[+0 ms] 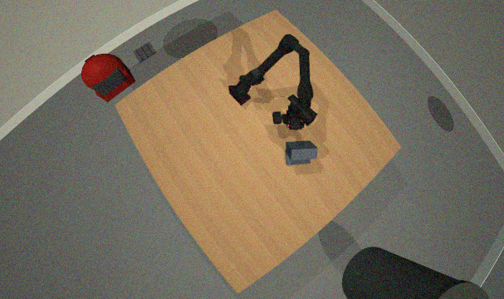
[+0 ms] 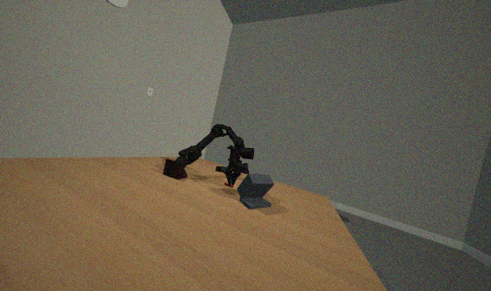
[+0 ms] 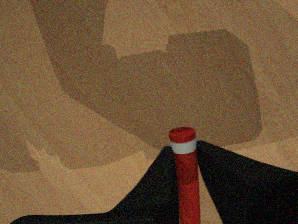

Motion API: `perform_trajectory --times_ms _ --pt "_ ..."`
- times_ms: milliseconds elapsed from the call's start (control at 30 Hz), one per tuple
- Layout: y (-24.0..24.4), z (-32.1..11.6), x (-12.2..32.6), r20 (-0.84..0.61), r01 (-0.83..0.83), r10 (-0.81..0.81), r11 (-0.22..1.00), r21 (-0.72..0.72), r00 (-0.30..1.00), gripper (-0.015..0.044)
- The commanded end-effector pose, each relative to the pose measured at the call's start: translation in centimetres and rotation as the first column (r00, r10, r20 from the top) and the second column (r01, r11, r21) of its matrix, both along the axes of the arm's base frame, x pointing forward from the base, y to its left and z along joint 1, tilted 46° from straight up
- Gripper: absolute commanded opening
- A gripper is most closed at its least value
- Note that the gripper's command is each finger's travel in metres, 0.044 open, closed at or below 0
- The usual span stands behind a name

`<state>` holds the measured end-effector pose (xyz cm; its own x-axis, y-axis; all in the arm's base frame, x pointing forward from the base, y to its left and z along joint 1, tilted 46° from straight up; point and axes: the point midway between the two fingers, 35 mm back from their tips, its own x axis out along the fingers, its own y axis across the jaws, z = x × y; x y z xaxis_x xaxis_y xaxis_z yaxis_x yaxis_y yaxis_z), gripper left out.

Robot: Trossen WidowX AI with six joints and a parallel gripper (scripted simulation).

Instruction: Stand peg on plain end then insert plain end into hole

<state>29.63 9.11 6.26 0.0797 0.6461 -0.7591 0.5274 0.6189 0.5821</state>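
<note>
The red peg [image 3: 189, 207] [image 2: 226, 184] has a white band near its far end, at the top in the wrist view. My gripper [image 3: 182, 151] [image 2: 230, 185] is shut on the peg near the banded end, with a black finger on each side. In the exterior view the fingers point down and the peg's red ends show at their tips, low at the table. The peg's lower part runs out of the wrist view. The blue-grey sloped panel [image 1: 302, 154] [image 2: 256, 184] stands just beyond the gripper. Its hole cannot be made out.
The wooden table [image 1: 218, 166] [image 2: 128, 226] bears the arm's base [image 1: 239, 94] [image 2: 175, 169]. A red object [image 1: 104, 74] is off the table's left corner, and a large dark cylinder [image 1: 397, 274] is beyond its lower right edge.
</note>
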Motion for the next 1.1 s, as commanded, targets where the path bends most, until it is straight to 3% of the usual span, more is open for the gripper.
perform_trajectory --times_ms 0,1067 --pt "-0.1 0.3 -0.2 0.026 0.026 -0.025 0.999 -0.023 0.999 0.0049" --pt "-0.6 2.0 -1.5 0.208 0.202 -0.169 0.968 -0.148 0.963 0.0049"
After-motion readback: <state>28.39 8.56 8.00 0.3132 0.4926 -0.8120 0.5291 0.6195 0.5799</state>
